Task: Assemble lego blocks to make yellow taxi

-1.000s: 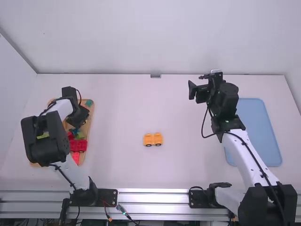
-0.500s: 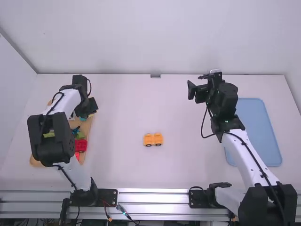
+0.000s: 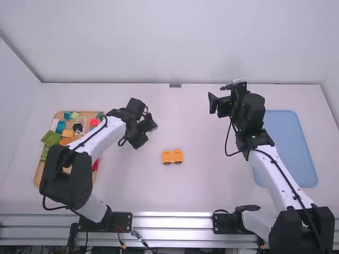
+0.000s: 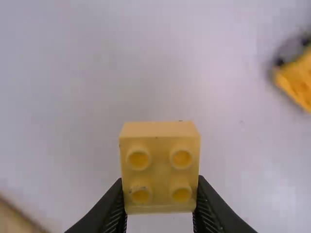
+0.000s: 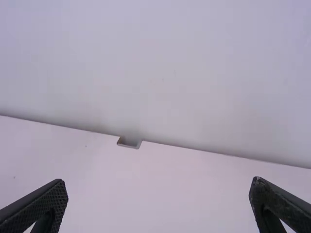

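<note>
My left gripper (image 3: 150,126) is over the table, between the wooden tray and the wheeled orange-yellow blocks (image 3: 172,156) at the table's middle. In the left wrist view the left gripper (image 4: 160,206) is shut on a yellow four-stud block (image 4: 160,167), studs facing the camera; a corner of the wheeled blocks (image 4: 297,80) shows beyond it. My right gripper (image 3: 214,102) is held above the table's right half, far from the blocks. From its wrist, the right gripper (image 5: 158,194) is open, with nothing between its wide-apart fingers.
A wooden tray (image 3: 38,177) with several coloured bricks lies at the left, partly under the left arm. A blue tray (image 3: 294,151) lies at the right, beside the right arm. The table's back edge meets a white wall (image 3: 175,42).
The left gripper has moved from over the wooden tray to the right, toward the wheeled blocks, uncovering more bricks. The right arm has shifted very slightly left.
</note>
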Robot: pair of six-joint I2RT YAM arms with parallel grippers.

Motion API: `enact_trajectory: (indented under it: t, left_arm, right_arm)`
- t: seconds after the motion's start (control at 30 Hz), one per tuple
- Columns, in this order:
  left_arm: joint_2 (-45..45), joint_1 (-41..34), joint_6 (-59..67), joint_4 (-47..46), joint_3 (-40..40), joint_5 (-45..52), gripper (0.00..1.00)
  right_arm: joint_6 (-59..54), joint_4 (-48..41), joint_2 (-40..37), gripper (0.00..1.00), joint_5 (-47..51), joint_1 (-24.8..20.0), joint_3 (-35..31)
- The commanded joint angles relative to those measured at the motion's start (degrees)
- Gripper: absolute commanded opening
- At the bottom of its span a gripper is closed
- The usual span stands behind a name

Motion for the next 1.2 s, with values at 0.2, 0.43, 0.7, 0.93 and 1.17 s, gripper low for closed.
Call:
enact_trajectory:
  t: [0.2,0.43,0.7,0.93,1.17]
  left_arm:
    - [-0.02,-1.36,29.75,8.85,-10.86,2.8,0.02]
    - [-0.02,-1.7,35.01,16.55,-16.5,5.49,0.02]
    - [-0.02,-1.68,33.27,17.57,-17.53,8.55,0.02]
    - [-0.02,-1.7,33.07,17.29,-17.59,9.86,0.1]
    - [-0.02,-1.7,33.05,17.11,-17.59,9.75,0.74]
  right_arm:
    - [0.15,-0.7,0.44,0.99,-0.13,0.07,1.7]
    - [0.15,-1.4,0.44,0.99,-0.11,0.04,1.7]
    - [0.15,-1.49,0.44,0.99,-0.13,0.07,1.7]
    - [0.15,-1.49,0.44,0.99,-0.09,0.07,1.7]
    - [0.17,-1.49,0.44,0.99,-0.13,0.04,1.7]
